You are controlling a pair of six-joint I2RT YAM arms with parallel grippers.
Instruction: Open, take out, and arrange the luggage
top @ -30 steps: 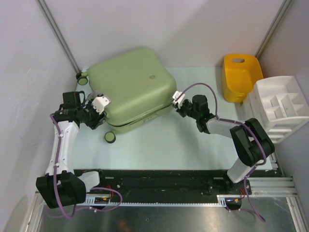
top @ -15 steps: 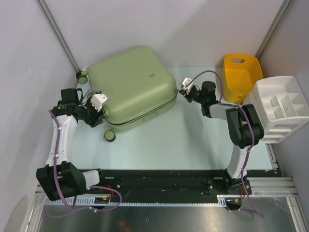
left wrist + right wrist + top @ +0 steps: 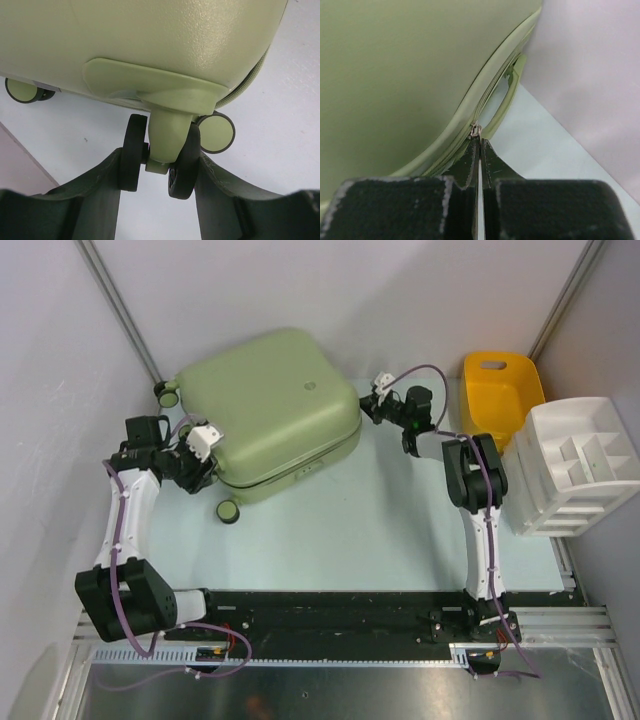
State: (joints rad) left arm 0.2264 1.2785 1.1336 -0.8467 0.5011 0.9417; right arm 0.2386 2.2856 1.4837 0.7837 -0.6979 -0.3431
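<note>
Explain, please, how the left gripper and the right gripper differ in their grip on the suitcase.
The left gripper has its jaws spread wide around a wheel of the suitcase; the right gripper is pinched shut on the small zipper pull. The left gripper sits at the suitcase's left side, the right gripper at its right corner near the handle. Both grip parts of the same suitcase.

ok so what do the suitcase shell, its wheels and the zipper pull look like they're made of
Suitcase shell: likely hard plastic, sage green, with a finely pebbled matte surface in the left wrist view.
Caster wheels: dull black tyres, rubber or plastic; the look doesn't settle which.
Zipper pull: a tiny silvery glint, probably metal, too small to be sure.
</note>
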